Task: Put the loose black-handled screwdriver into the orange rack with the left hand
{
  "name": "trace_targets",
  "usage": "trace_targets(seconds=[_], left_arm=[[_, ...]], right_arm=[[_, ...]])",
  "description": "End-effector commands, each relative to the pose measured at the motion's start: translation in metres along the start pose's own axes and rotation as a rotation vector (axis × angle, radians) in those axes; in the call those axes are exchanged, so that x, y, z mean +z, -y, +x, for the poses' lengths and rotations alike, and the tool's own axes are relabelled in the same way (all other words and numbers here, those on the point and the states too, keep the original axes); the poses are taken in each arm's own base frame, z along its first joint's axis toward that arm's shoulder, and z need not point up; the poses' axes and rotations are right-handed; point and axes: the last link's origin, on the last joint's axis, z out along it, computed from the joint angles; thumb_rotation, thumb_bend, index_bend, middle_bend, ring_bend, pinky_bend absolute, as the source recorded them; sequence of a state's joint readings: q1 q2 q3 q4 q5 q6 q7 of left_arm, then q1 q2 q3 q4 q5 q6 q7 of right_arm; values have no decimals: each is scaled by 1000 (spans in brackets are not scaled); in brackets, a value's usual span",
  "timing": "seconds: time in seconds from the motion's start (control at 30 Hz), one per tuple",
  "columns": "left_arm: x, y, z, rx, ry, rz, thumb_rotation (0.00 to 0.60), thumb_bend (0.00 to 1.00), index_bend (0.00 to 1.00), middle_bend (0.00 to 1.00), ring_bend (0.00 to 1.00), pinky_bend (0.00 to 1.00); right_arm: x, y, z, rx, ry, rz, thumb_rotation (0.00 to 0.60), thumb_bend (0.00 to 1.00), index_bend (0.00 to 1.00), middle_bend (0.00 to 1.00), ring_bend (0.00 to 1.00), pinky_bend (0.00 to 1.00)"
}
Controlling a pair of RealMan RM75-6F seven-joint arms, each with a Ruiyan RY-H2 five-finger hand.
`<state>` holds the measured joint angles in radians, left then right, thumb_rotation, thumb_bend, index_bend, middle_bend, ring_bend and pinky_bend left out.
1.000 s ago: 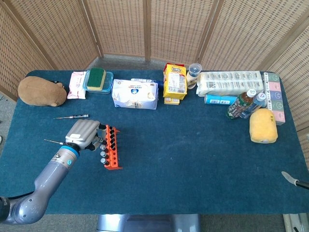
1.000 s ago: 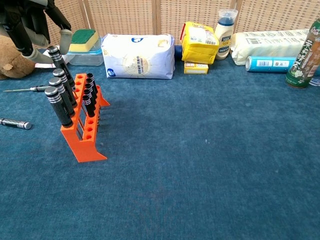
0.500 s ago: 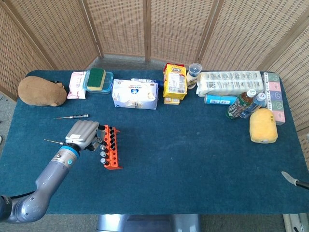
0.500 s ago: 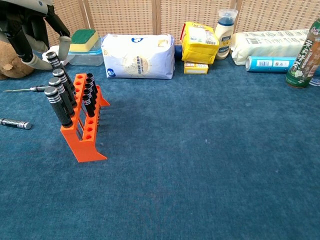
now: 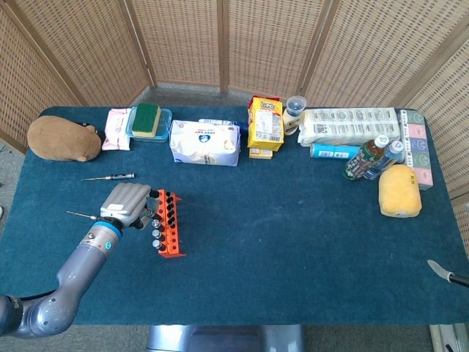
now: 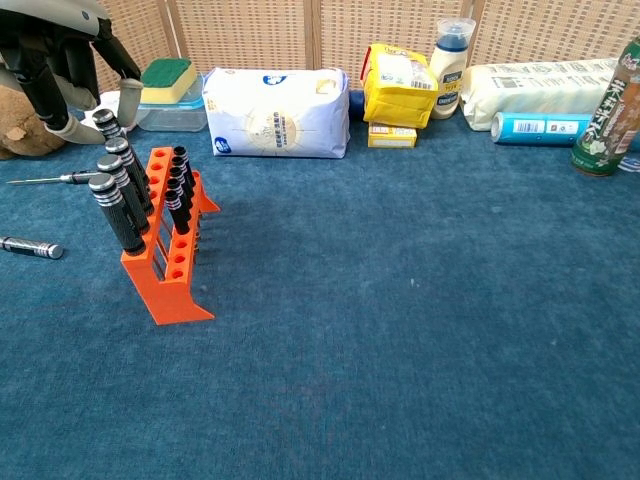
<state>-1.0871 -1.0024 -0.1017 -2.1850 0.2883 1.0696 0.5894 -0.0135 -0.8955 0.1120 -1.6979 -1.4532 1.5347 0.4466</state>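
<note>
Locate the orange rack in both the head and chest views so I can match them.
Head view: orange rack sits left of centre, beside the left hand.
Chest view: orange rack stands at mid-left, below the left hand.
Shared landmark: the white bag behind it.

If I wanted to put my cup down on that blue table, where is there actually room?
The widest bare patch is the middle and near side of the table, between the orange rack and the yellow plush. The far edge is crowded, from the brown plush to the tissue packs. Left of the rack is busy too: the robot hand and loose screwdrivers.
</note>
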Motion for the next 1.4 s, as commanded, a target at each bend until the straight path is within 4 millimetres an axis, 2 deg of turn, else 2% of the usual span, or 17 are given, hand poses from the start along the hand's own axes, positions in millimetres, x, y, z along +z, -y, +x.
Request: trace_targets(seconds=[0.03, 0.27, 0.47, 0.67, 0.97, 1.1, 1.33, 1.4], left_arm=[[0, 0, -1, 5, 2, 5, 600, 366, 574, 1000, 981, 930], [0, 0, -2, 16, 9, 12, 600, 365, 567, 1000, 981, 930], [-1, -1, -1, 21, 10, 9, 600, 364, 421, 1000, 981, 930], [-1, -3, 0, 24, 3, 2, 600, 364, 375, 1000, 981, 930], [-4, -3, 5, 13, -28, -13, 600, 354, 215, 1000, 981, 930], [-11, -2, 11, 0, -61, -30, 600, 324, 138, 1000, 982, 930], [-18, -1, 22, -31, -127, -79, 600, 317, 105, 1000, 981, 930], [-21, 1, 23, -35, -138, -87, 600, 315, 55, 1000, 981, 930]], right_arm=[[0, 0, 0, 0, 0, 0, 543, 0, 10, 27, 12, 0], [0, 0, 0, 1, -1, 1, 544, 0, 10, 28, 12, 0], [0, 0, 0, 0, -1, 1, 545, 0, 10, 27, 13, 0], [0, 0, 0, 1, -2, -1, 546, 0, 10, 27, 13, 0], [0, -1, 1, 2, -3, -1, 544, 0, 10, 27, 12, 0], [0, 0, 1, 1, -2, 0, 545, 0, 11, 27, 13, 0], [0, 0, 0, -2, 1, -1, 544, 0, 10, 27, 12, 0], [0, 0, 0, -2, 1, -2, 544, 0, 11, 27, 12, 0]])
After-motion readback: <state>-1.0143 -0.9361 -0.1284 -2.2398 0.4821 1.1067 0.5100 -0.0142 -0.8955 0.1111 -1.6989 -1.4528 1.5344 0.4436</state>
